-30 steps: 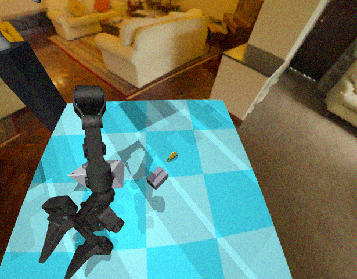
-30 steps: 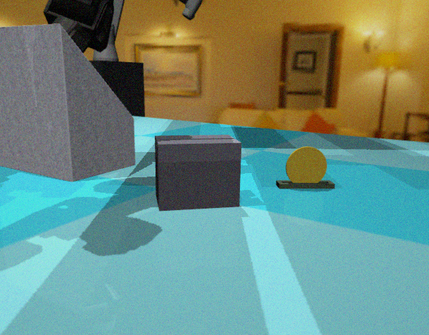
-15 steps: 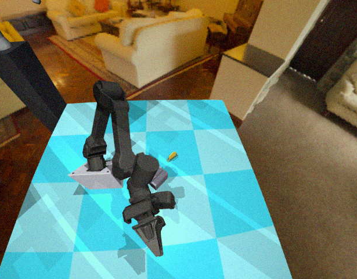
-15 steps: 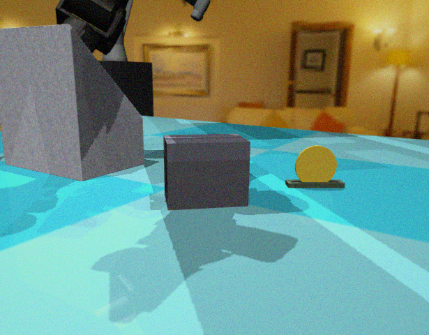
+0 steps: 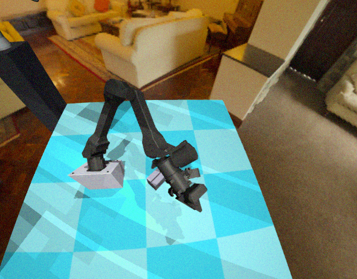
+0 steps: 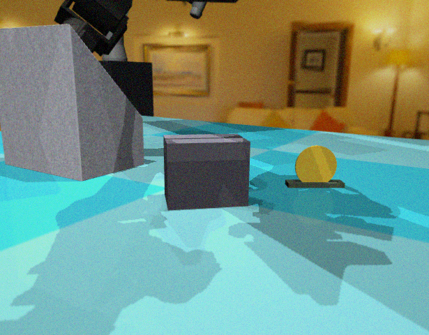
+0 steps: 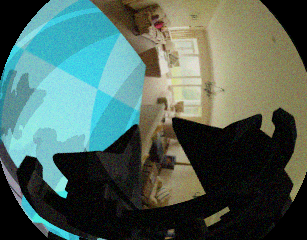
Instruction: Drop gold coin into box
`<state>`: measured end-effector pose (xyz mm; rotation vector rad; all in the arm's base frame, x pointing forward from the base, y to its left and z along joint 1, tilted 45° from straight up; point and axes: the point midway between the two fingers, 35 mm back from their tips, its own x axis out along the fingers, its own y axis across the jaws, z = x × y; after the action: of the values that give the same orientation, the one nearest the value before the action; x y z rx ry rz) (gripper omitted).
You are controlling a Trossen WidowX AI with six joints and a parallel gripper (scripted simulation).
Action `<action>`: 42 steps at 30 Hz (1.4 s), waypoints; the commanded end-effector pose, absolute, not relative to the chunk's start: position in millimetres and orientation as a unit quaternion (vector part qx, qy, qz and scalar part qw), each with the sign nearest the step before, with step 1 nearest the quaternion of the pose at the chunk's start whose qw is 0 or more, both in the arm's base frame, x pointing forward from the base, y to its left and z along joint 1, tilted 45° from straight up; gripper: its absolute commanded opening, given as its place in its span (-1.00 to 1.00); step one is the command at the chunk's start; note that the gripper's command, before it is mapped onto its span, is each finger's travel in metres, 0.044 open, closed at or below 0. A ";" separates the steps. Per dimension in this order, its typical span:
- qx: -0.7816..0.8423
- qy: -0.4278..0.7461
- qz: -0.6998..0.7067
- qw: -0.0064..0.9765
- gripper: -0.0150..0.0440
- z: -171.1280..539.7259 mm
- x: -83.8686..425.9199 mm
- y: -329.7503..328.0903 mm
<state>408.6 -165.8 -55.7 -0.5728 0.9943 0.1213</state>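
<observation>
The gold coin (image 6: pixel 316 164) stands upright on its edge in the dark-green holder (image 6: pixel 291 183); in the top view the arm hides both. The closed grey box (image 5: pixel 154 181) (image 6: pixel 207 180) stands beside them, with a narrow slot in its lid, and the arm partly covers it in the top view. My gripper (image 7: pixel 155 125) (image 5: pixel 197 199) is partly open and empty. It hangs in the air just right of the box and close to the coin in the top view. It is out of frame in the exterior view, and no coin or box shows between its fingers in the wrist view.
The arm's grey wedge-shaped base (image 5: pixel 101 181) (image 6: pixel 38 100) stands beside the box. The arm's links bend over the back of the checkered blue table (image 5: pixel 247 207), crossing above the coin's area in the top view. A dark pillar (image 5: pixel 25 72) rises behind the table's left edge.
</observation>
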 end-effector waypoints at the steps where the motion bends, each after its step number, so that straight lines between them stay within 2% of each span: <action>1: -0.215 0.471 0.180 0.836 0.05 -37.4 422.2 -91.6; 10: -0.116 0.491 0.341 0.793 0.05 3.8 409.5 14.5; 21: 0.019 0.534 0.488 0.690 0.05 83.9 356.7 127.0; 30: 0.027 0.538 0.494 0.683 0.05 85.1 348.7 128.0; 42: 0.028 0.537 0.495 0.683 0.05 50.7 343.3 162.2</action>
<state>346.1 152.4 59.5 0.0538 1.1954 1.1045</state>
